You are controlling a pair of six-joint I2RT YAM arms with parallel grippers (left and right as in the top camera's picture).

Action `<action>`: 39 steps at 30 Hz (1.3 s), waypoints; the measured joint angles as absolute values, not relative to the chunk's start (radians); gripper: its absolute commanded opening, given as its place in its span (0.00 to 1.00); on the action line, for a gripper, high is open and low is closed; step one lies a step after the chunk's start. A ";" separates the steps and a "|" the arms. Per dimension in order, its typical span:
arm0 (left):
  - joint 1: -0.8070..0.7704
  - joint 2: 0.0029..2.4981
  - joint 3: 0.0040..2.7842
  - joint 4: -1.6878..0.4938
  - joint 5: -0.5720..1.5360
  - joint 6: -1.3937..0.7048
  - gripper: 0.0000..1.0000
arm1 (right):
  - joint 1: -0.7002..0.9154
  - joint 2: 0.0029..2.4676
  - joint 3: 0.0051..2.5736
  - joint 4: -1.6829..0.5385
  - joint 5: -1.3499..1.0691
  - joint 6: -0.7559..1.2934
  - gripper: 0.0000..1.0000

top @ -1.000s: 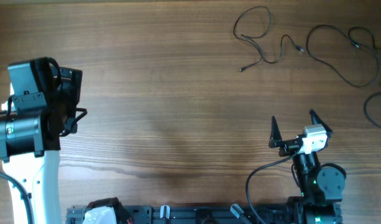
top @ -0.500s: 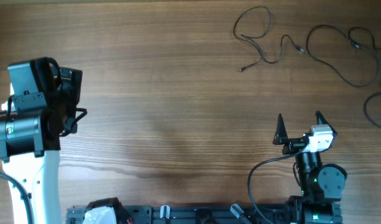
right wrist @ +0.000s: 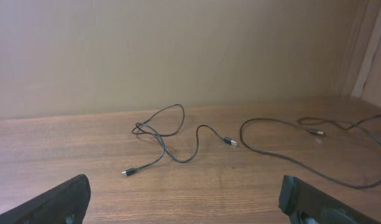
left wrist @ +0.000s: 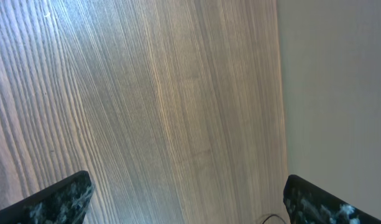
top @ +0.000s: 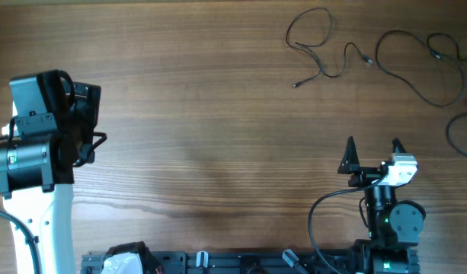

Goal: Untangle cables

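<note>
Plainly, both arms sit at the near edge of the wooden tabletop (top: 203, 91), and the cables lie together in its far right corner. The right gripper (top: 373, 144) points toward that corner with its jaws spread wide; in its wrist view the two dark fingertips (right wrist: 66, 199) sit at the bottom corners of the picture with bare wood between them, holding nothing. Ahead of it lies a thin dark cable (top: 324, 71), which makes a small loop at its far end, crosses itself in a loose knot and trails out to a connector at each end; the right wrist view shows the same cable (right wrist: 140, 129) lying flat in front of the wall. Just to its right, close but not touching, a longer cable (top: 418, 91) sweeps a big open curve and crosses more wire near the tabletop's edge; whether that is its own end or a separate lead I cannot tell. A third cable (top: 449, 133) curves in from the right border, nearer the right arm. The left gripper (left wrist: 187, 205) is well apart from all of them on the left side, jaws also wide apart and empty over bare wood.
</note>
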State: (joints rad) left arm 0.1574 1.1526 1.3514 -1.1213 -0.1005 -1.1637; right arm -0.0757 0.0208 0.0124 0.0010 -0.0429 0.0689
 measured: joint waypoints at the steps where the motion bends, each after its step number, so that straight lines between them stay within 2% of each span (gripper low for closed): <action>1: 0.157 1.153 1.351 -1.121 -0.101 -1.164 1.00 | -0.076 0.021 0.012 0.001 -0.043 0.076 1.00; 23: 0.156 1.152 1.351 -1.123 -0.112 -1.164 1.00 | -0.076 0.034 0.012 0.001 -0.043 0.087 1.00; 26: 0.149 1.127 1.349 -1.180 -0.135 -1.164 1.00 | -0.076 0.034 0.012 0.001 -0.043 0.087 1.00; 31: 0.077 0.944 1.274 -1.220 -0.182 -1.164 1.00 | -0.076 0.036 0.009 0.001 -0.043 0.087 1.00; 39: 0.046 0.458 0.967 -1.180 -0.220 -1.075 1.00 | -0.076 0.042 0.007 0.001 -0.043 0.087 1.00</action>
State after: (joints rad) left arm 0.0456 0.4580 0.9668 -1.1805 -0.2203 -1.0752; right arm -0.0757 0.0418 0.0074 0.0006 -0.0429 0.0872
